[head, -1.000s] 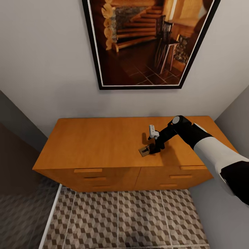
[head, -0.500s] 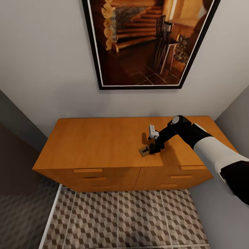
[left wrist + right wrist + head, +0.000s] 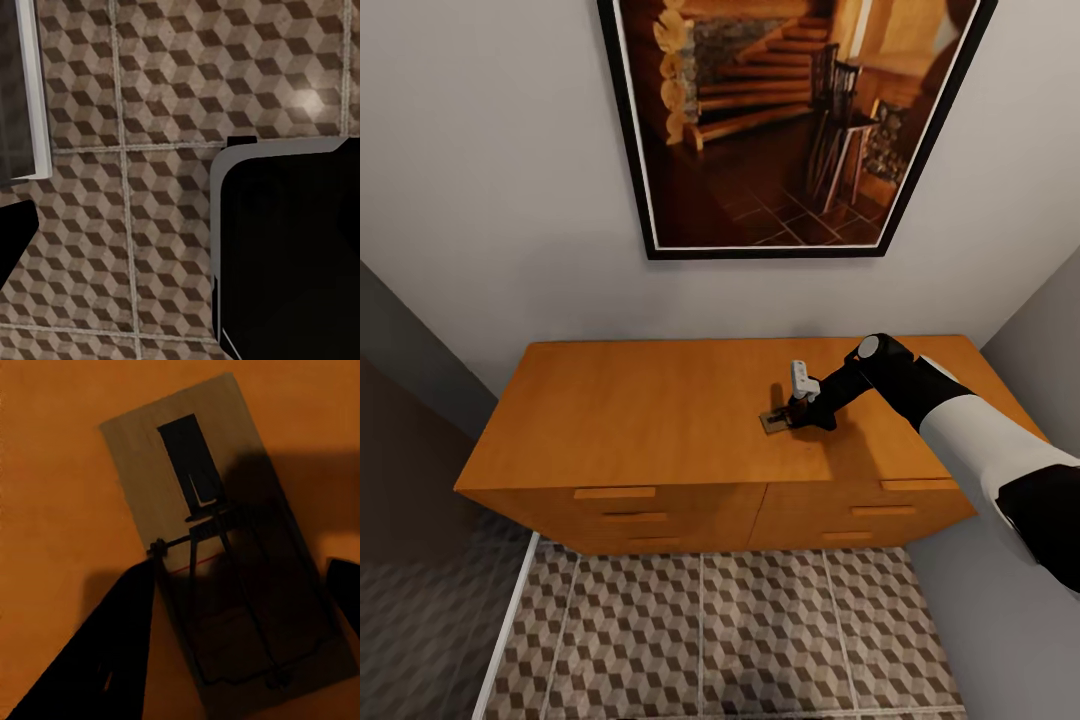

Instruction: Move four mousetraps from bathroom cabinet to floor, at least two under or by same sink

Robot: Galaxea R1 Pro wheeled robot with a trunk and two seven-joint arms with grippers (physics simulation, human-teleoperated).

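In the head view the right gripper [image 3: 797, 412] sat low over a single mousetrap [image 3: 772, 421] lying on top of the cabinet [image 3: 650, 420], right of centre in the frame. The arm reached in from the lower right, and the bathroom floor [image 3: 760, 640] ran along the bottom edge. In the right wrist view the mousetrap [image 3: 225, 547] lay flat on the orange wood, running from the upper middle to the lower right. One dark finger [image 3: 112, 652] lay against its long edge near the spring bar, and the other just showed at the right edge. The jaws stood apart astride the board, with nothing yet pinched between them. This looked like the grasping step for this trap. The next move would call for closing squarely across the board's width, then lifting straight up. The left wrist view looked down on the bathroom floor [image 3: 135, 112]. I could not tell how the left gripper stood.
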